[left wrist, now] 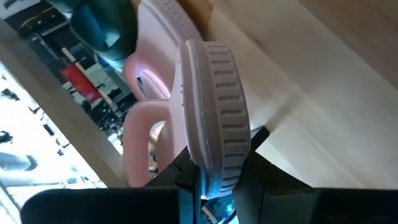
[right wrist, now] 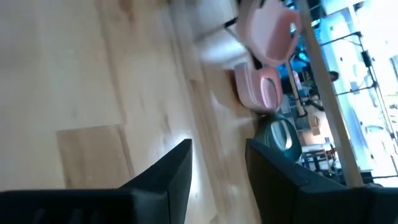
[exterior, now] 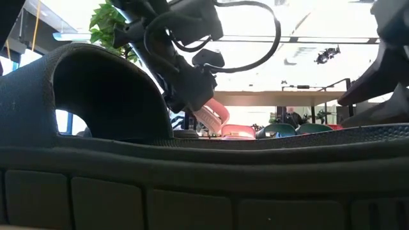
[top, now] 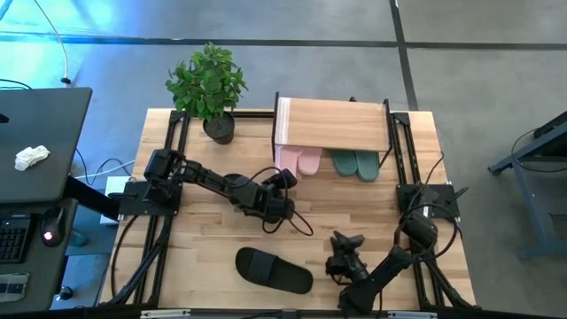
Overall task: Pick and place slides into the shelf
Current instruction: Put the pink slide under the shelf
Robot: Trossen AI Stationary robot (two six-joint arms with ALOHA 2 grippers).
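Right now the left claw [top: 285, 182] is clenched on a pale pink slide [left wrist: 214, 118], pinching the sole edge-on so the sandal hangs tilted with its strap to one side. It hangs above the middle of the worktop [top: 204, 252], just in front of the shelf [top: 332, 124] at the far edge. From where I stand that looks like the carrying step: the sandal is off the wood and headed for the gap under the shelf board.

Under that board another pink slide [top: 308, 160] already sits near the left end, with two teal slides [top: 356, 164] beside it toward the right, heels poking out. The open room seems to be at the left end, next to the pink one. I'd judge the next move needs the arm to level the sandal, slip it low beneath the board alongside its mate, and let go without nudging the others.

The right claw [top: 344, 252] waits over the near edge toward the right, fingers parted and holding nothing. A black slide [top: 273, 268] lies flat near the near edge, between the two arms, not yet picked. A potted plant [top: 208, 87] stands at the far left corner.
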